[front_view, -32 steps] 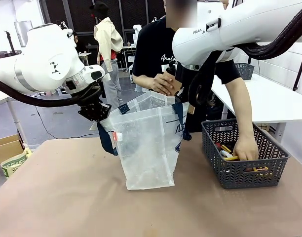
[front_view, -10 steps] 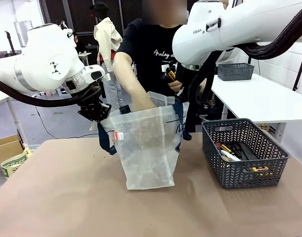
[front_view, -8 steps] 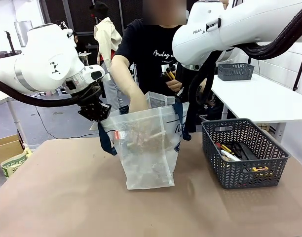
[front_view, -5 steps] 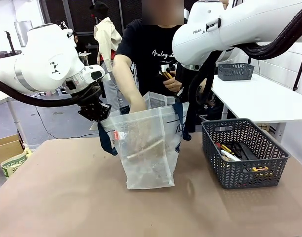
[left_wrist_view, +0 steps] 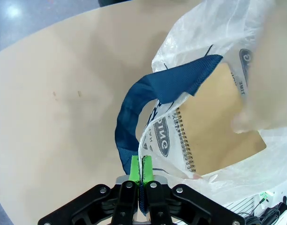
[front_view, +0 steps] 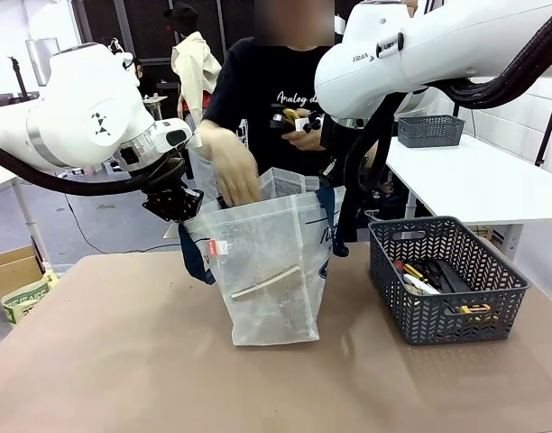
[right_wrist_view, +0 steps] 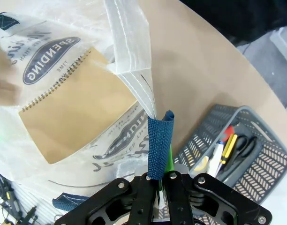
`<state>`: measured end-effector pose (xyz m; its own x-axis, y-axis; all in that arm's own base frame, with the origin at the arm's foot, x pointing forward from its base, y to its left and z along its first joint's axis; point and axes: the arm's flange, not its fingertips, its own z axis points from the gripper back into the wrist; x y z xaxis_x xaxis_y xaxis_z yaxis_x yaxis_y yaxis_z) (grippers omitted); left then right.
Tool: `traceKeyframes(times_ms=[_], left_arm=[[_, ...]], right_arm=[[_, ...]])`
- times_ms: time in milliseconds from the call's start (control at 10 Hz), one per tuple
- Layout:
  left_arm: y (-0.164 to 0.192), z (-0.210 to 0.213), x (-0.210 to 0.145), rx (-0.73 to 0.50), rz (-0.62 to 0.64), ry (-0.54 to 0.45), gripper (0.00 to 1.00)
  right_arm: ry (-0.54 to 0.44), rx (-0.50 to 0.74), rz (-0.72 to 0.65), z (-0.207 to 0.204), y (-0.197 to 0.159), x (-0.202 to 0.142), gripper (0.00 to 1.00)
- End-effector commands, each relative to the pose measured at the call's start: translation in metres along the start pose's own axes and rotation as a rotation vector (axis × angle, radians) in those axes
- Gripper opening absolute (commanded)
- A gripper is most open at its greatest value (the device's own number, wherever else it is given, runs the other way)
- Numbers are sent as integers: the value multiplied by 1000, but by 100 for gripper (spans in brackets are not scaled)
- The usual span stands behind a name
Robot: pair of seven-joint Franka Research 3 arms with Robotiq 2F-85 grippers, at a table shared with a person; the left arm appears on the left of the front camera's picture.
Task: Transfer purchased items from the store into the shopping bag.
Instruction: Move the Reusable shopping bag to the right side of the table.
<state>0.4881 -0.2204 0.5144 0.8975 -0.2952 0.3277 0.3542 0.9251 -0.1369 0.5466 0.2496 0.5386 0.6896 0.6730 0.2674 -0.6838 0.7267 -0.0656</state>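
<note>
Your left end effector (left_wrist_view: 141, 168) is pressed together on a blue handle (left_wrist_view: 167, 89) of the shopping bag (front_view: 271, 262). It holds that side of the bag up. Your right end effector (right_wrist_view: 161, 174) is also pressed together, pinching the other blue handle (right_wrist_view: 160, 138). The two of them keep the top of the bag wide.

The bag stands near the middle of the counter (front_view: 123, 361). It is whitish, and you can see through it. A small red tag (front_view: 216, 248) sits on the side by your left arm.

A brown notebook (front_view: 269, 282) with a wire spine is inside the bag. It leans at a slant, partway down. Your left wrist view looks down into the bag at its cover.

The person stands at the far edge of the counter. One hand (front_view: 233, 170) is just above the open top of the bag and looks blurry. The other hand (front_view: 308, 137) is up by the chest and holds a small yellow-and-black thing (front_view: 289, 115).

The grey basket (front_view: 438, 320) sits by the right edge of the counter, near the bag but apart from it. Scissors (front_view: 438, 271) and some small yellow things lie in it.
</note>
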Motion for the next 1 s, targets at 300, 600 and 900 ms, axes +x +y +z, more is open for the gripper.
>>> traceKeyframes(times_ms=[300,600,900], left_arm=[[0,0,0,6,15,-5,0],[0,0,0,6,15,-5,0],[0,0,0,6,15,-5,0]], right_arm=[[-1,-2,-9,0,-1,-1,0],[-1,-2,-9,0,-1,-1,0],[-1,-2,-9,0,-1,-1,0]])
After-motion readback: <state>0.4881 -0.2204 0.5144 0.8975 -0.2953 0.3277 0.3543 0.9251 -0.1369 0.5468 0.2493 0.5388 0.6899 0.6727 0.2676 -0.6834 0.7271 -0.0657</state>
